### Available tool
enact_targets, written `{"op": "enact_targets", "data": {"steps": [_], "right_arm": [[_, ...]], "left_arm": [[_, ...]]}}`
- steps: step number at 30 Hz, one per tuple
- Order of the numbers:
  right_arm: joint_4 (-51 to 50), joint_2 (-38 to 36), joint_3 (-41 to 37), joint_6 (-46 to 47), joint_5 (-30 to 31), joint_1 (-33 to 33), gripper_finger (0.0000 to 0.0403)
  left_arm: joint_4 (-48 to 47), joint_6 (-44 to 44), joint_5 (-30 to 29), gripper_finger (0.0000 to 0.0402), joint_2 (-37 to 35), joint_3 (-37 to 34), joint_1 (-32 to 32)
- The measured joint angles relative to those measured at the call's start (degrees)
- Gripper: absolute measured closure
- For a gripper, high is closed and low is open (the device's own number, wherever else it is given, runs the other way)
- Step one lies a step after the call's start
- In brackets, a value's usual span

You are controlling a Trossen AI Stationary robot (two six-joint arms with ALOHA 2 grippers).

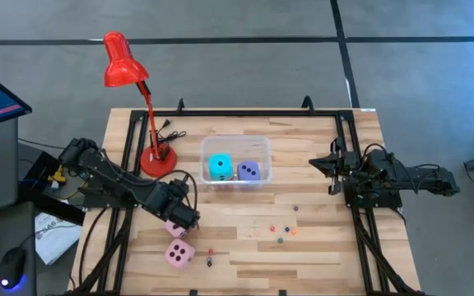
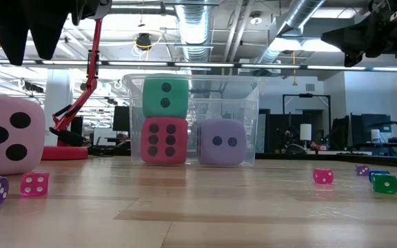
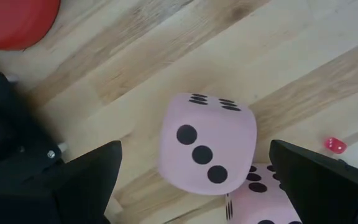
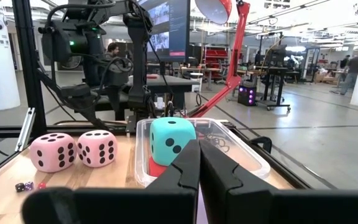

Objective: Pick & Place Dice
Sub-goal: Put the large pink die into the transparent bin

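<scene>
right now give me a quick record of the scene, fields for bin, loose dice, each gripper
bin: clear bin holds cyan die stacked on red die, lavender die beside them
loose dice: two pink dice on table
left gripper: open, astride a pink die
right gripper: shut, empty, at the table's right edge

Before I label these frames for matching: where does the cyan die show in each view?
High view: cyan die in the clear bin, center.
Low view: upper left in the bin, atop the red die.
Left wrist view: not shown.
Right wrist view: center, behind the shut right gripper.
Shared landmark: the bin.
</scene>
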Motion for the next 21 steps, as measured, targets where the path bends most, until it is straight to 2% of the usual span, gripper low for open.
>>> {"op": "enact_targets", "data": {"steps": [5,12,17,21], "right_arm": [[0.0,0.0,0.0,0.1,0.0,0.0,0.0403],[0.0,0.0,0.0,0.2,0.0,0.0,0.0403],[0.0,0.0,0.0,0.2,0.0,0.0,0.0403],[0.0,0.0,0.0,0.1,0.0,0.0,0.0403]], "left_arm": [[0.1,-1.2,0.3,0.0002,0.0,0.0,0.0],[0.2,-1.1,4.0,0.0002,0.0,0.0,0.0],[0.5,1.6,3.9,0.0002,0.0,-0.1,-0.2],[5.0,2.0,3.5,0.0002,-0.1,-2.7,-0.2]]}}
